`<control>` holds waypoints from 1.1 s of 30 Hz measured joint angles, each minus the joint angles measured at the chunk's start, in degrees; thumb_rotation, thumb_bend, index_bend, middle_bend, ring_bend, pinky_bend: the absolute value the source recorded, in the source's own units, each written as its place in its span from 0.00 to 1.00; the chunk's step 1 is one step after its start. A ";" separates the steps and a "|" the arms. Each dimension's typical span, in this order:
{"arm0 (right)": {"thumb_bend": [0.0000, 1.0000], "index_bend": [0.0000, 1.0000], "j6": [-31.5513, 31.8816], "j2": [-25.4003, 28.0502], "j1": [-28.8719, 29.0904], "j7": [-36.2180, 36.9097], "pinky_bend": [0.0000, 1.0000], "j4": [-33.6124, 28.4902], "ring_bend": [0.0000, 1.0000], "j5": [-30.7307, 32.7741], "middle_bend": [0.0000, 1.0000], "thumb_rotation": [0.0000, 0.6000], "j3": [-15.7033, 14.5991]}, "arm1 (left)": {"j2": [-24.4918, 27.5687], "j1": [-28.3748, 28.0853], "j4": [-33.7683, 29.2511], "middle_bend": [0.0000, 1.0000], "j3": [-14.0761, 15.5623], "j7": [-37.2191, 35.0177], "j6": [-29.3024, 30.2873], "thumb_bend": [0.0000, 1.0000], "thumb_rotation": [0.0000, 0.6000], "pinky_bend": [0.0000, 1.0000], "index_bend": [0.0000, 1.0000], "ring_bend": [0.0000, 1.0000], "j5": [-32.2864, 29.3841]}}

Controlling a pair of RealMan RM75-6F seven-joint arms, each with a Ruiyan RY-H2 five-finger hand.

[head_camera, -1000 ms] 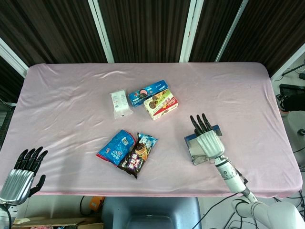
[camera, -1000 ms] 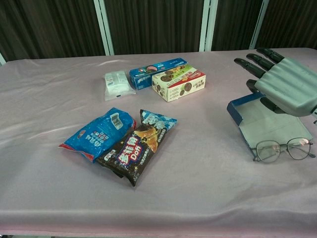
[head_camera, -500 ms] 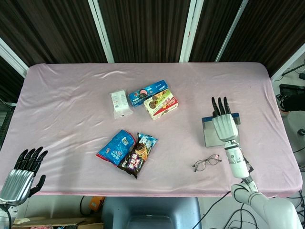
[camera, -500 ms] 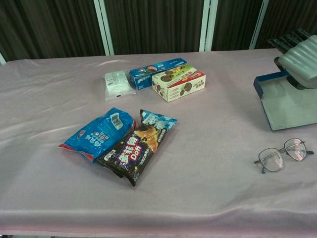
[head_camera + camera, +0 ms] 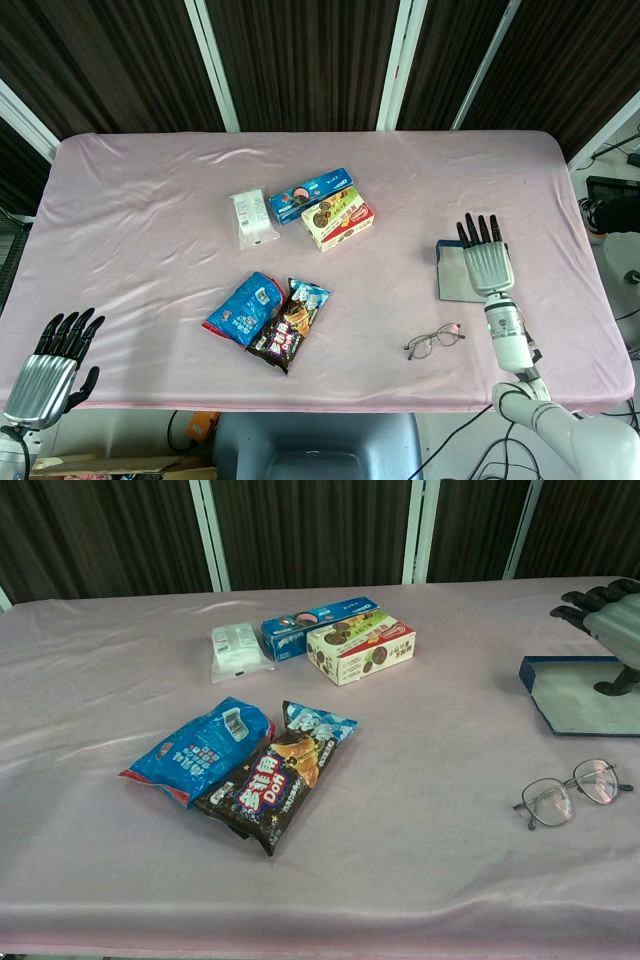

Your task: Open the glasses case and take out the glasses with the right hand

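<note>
The right hand is flat over the open glasses case, fingers straight and apart, though whether it's actually touching or gripping the case I can't tell. The glasses are out on the pink worktop, just off the wrist side of that hand and apart from the case. The left hand sits well away at the worktop's near corner, fingers loosely spread with nothing in them.
</note>
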 measured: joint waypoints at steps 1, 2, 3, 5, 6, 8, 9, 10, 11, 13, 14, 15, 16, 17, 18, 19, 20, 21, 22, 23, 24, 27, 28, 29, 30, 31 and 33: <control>0.37 0.26 0.38 1.22 -0.33 0.59 0.00 -2.39 0.00 -0.36 0.00 1.00 -0.23 | 0.01 0.00 0.00 0.00 0.01 -0.03 0.01 0.43 1.00 0.00 0.00 0.00 0.02; 0.37 0.29 0.92 3.00 -0.78 1.53 0.00 -5.87 0.00 -0.97 0.00 1.00 -0.61 | 0.02 0.00 0.01 0.00 0.02 -0.07 0.01 0.43 1.00 0.00 0.00 0.00 0.04; 0.37 0.33 1.31 4.46 -1.12 2.35 0.00 -8.70 0.00 -1.52 0.00 1.00 -0.95 | 0.02 -0.01 0.01 0.00 0.04 -0.07 0.00 0.43 1.00 0.00 0.00 0.00 0.07; 0.37 0.38 2.07 8.26 -1.89 4.29 0.00 -15.85 0.00 -3.07 0.00 1.00 -1.96 | 0.00 -0.02 0.00 0.00 0.09 -0.01 -0.03 0.43 1.00 0.00 0.00 0.00 0.15; 0.37 0.43 2.29 10.06 -2.17 5.09 0.00 -19.07 0.00 -3.84 0.00 1.00 -2.50 | -0.01 -0.02 -0.01 0.00 0.11 0.04 -0.04 0.43 1.00 0.00 0.00 0.00 0.19; 0.37 0.48 2.43 14.56 -2.71 6.66 0.00 -26.68 0.00 -5.83 0.00 1.00 -4.05 | -0.02 0.00 -0.02 0.00 0.24 0.18 -0.03 0.43 1.00 0.00 0.00 0.00 0.37; 0.37 0.50 2.35 16.60 -2.88 7.16 0.00 -29.90 0.00 -6.77 0.00 1.00 -4.83 | -0.02 0.02 -0.03 0.00 0.26 0.20 0.03 0.43 1.00 0.00 0.00 0.00 0.43; 0.37 0.52 2.22 18.65 -3.02 7.57 0.00 -33.01 0.00 -7.77 0.00 1.00 -5.65 | -0.02 0.06 -0.03 0.00 0.27 0.21 0.12 0.43 1.00 0.00 0.00 0.00 0.47; 0.37 0.53 1.95 21.35 -3.17 7.94 0.00 -36.88 0.00 -9.19 0.00 1.00 -6.86 | -0.02 0.11 -0.02 0.00 0.27 0.21 0.27 0.43 1.00 0.00 0.00 0.00 0.53; 0.37 0.54 1.31 25.20 -3.34 8.16 0.00 -41.74 0.00 -11.44 0.00 1.00 -8.94 | -0.01 0.17 0.00 0.00 0.27 0.11 0.40 0.43 1.00 0.00 0.00 0.00 0.57; 0.37 0.54 0.69 27.21 -3.45 8.00 0.00 -44.06 0.00 -12.75 0.00 1.00 -10.45 | 0.02 0.21 0.01 0.00 0.28 0.04 0.46 0.43 1.00 0.00 0.00 0.00 0.57; 0.37 0.54 0.08 28.18 -3.50 7.70 0.00 -45.20 0.00 -13.48 0.00 1.00 -11.49 | 0.03 0.23 0.03 0.00 0.27 -0.03 0.49 0.43 1.00 0.00 0.00 0.00 0.57; 0.37 0.54 -0.63 28.70 -3.53 7.32 0.00 -45.89 0.00 -13.92 0.00 1.00 -12.28 | 0.05 0.23 0.04 0.00 0.27 -0.12 0.52 0.43 1.00 0.00 0.00 0.00 0.57; 0.37 0.54 -1.63 28.90 -3.53 6.81 0.00 -46.28 0.00 -14.14 0.00 1.00 -12.91 | 0.08 0.25 0.05 0.00 0.27 -0.25 0.55 0.43 1.00 0.00 0.00 0.00 0.57; 0.37 0.55 -2.40 28.80 -3.49 6.43 0.00 -46.28 0.00 -14.11 0.00 1.00 -13.21 | 0.11 0.24 0.05 0.00 0.27 -0.35 0.57 0.43 1.00 0.00 0.00 0.00 0.58; 0.37 0.55 -3.17 28.56 -3.44 6.05 0.00 -46.11 0.00 -13.97 0.00 1.00 -13.46 | 0.14 0.25 0.07 0.00 0.27 -0.42 0.59 0.43 1.00 0.00 0.00 0.00 0.59; 0.37 0.55 -4.14 28.05 -3.33 5.52 0.00 -45.63 0.00 -13.65 0.00 1.00 -13.72 | 0.17 0.26 0.09 0.00 0.27 -0.50 0.64 0.43 1.00 0.00 0.00 0.00 0.62; 0.37 0.56 -4.73 27.56 -3.23 5.16 0.00 -45.15 0.00 -13.38 0.00 1.00 -13.86 | 0.18 0.27 0.11 0.00 0.26 -0.55 0.68 0.43 1.00 0.00 0.00 0.00 0.63; 0.38 0.56 -5.19 27.01 -3.12 4.87 0.00 -44.61 0.00 -13.14 0.00 1.00 -13.96 | 0.19 0.29 0.13 0.00 0.26 -0.59 0.70 0.43 1.00 0.00 0.00 0.00 0.62; 0.39 0.56 -5.64 26.23 -2.96 4.60 0.00 -43.89 0.00 -12.87 0.00 1.00 -14.03 | 0.21 0.30 0.14 0.00 0.23 -0.64 0.73 0.43 1.00 0.00 0.00 0.00 0.57; 0.40 0.56 -5.94 25.66 -2.83 4.47 0.00 -43.35 0.00 -12.70 0.00 1.00 -14.06 | 0.22 0.33 0.14 0.00 0.22 -0.69 0.77 0.43 1.00 0.00 0.00 0.00 0.55; 0.41 0.57 -6.75 24.36 -2.41 4.26 0.00 -41.95 0.00 -12.26 0.00 1.00 -14.14 | 0.26 0.41 0.18 0.00 0.17 -0.90 0.98 0.43 1.00 0.00 0.00 0.00 0.52; 0.41 0.57 -6.86 24.19 -2.33 4.04 0.00 -41.65 0.00 -12.20 0.00 1.00 -14.17 | 0.27 0.42 0.21 0.00 0.13 -0.98 1.01 0.43 1.00 0.00 0.00 0.00 0.49; 0.41 0.58 -6.98 23.97 -2.25 3.72 0.00 -41.31 0.00 -12.10 0.00 1.00 -14.23 | 0.29 0.42 0.24 0.00 0.08 -1.07 1.02 0.43 1.00 0.00 0.00 0.00 0.42; 0.42 0.58 -7.05 23.84 -2.22 3.53 0.00 -41.11 0.00 -12.01 0.00 1.00 -14.28 | 0.30 0.41 0.25 0.00 0.05 -1.13 1.02 0.43 1.00 0.00 0.00 0.00 0.38; 0.42 0.58 -7.15 23.77 -2.19 3.44 0.00 -40.99 0.00 -11.89 0.00 1.00 -14.33 | 0.32 0.40 0.26 0.00 0.04 -1.18 1.01 0.43 1.00 0.00 0.00 0.00 0.36; 0.44 0.59 -7.39 23.63 -2.15 3.39 0.00 -40.73 0.00 -11.59 0.00 1.00 -14.41 | 0.35 0.36 0.28 0.00 0.05 -1.27 0.96 0.43 1.00 0.00 0.00 0.00 0.41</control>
